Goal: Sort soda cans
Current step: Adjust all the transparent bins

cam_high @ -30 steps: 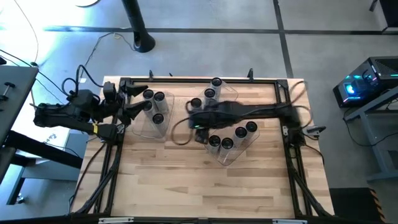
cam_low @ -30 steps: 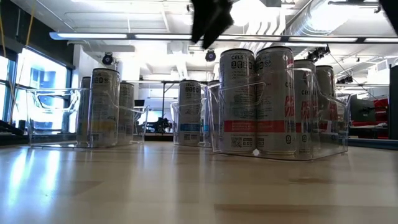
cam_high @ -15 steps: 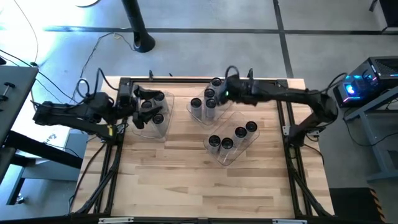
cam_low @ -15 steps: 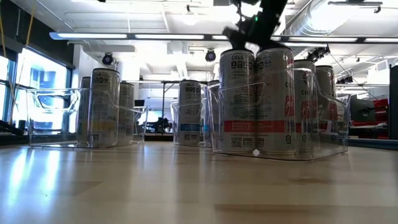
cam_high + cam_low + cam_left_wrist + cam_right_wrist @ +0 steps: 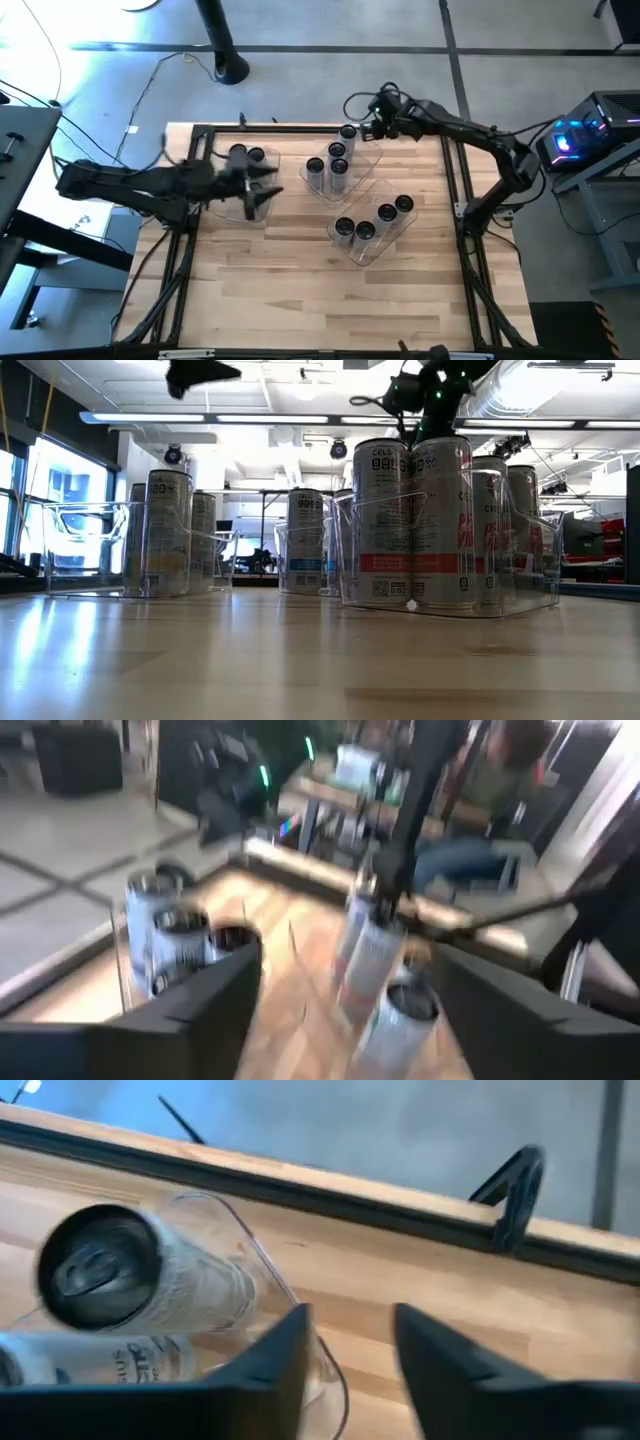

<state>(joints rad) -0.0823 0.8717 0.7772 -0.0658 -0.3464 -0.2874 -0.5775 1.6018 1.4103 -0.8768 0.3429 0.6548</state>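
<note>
Soda cans with dark tops stand upright in three clear bins. The left bin [image 5: 243, 205] holds three visible cans [image 5: 247, 154]. The middle bin [image 5: 365, 165] holds several [image 5: 337, 150], and so does the right bin [image 5: 372, 248], among them one can [image 5: 386, 212]. My left gripper [image 5: 268, 197] hovers open above the left bin's near end, with nothing between its fingers [image 5: 215, 1000]. My right gripper [image 5: 372, 128] is open and slants down beside the middle bin's farthest can [image 5: 98, 1278], close to the table's far rail; only bare wood and the bin's clear rim show between its fingers.
A black frame rail [image 5: 300, 128] runs along the far edge, and side rails [image 5: 462, 200] line both sides. Bare wood [image 5: 300, 290] fills the near half of the table. In the low view both grippers hang above the can tops [image 5: 410, 445].
My right gripper has swung from above the table's middle toward the far edge and the right, past the middle bin, rolling as it went. My left gripper has moved toward the table's right over the left bin and sunk a little. No can has moved.
</note>
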